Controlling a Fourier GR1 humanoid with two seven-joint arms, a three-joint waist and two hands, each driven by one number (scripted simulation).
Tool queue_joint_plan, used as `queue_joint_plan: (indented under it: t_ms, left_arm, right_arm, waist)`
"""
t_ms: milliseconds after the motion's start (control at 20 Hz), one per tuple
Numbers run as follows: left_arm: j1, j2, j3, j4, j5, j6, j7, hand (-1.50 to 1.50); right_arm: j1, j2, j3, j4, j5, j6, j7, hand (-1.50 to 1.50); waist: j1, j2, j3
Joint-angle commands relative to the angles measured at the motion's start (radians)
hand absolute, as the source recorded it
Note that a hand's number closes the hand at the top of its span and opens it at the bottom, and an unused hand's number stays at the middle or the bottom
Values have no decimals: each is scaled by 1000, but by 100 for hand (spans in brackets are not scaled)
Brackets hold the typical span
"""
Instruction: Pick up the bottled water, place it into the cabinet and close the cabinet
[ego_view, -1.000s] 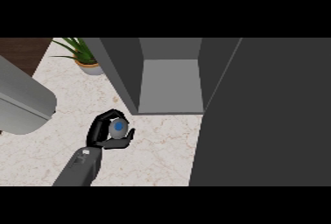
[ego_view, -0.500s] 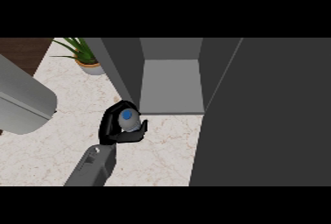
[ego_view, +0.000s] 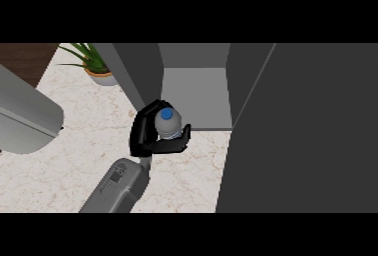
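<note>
Since a second ago the hand with the bottle has travelled up and to the right across the counter, and it now sits just at the front lip of the open cabinet rather than out on the marble.

Starting at the left, a large grey rounded thing (ego_view: 26, 117) fills that edge; I can't tell what it is from up here. Behind it a potted plant (ego_view: 94, 67) stands on the pale marble counter (ego_view: 66, 165). Next comes the one arm in view, rising from the lower edge. Which hand it is I can't say for sure, though I'd guess the left hand (ego_view: 145, 137), since it comes in on that side. Its black fingers are curled round the bottle (ego_view: 169, 125), thumb wrapped across the front, holding it upright just beside the cabinet's left wall.

The bottle looks small: clear body, blue cap pointing up at us, mostly hidden by the fingers. I'd expect it to be light, with smooth, slippery sides that may give a little when squeezed, so mid-body, where the hand already has it, is the sensible place to hold it.

To the right, the cabinet (ego_view: 193, 97) shows a grey floor inside, and its dark door (ego_view: 310, 130) stands wide open, covering the whole right side.
</note>
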Motion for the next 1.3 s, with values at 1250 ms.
queue_joint_plan:
  t_ms: [1250]
  left_arm:
    - [-554, -1, 4, 590, 217, 338, 16, 150]
  right_arm:
    - [191, -81, -44, -104, -78, 71, -133, -150]
  waist:
    - [-44, 15, 0]
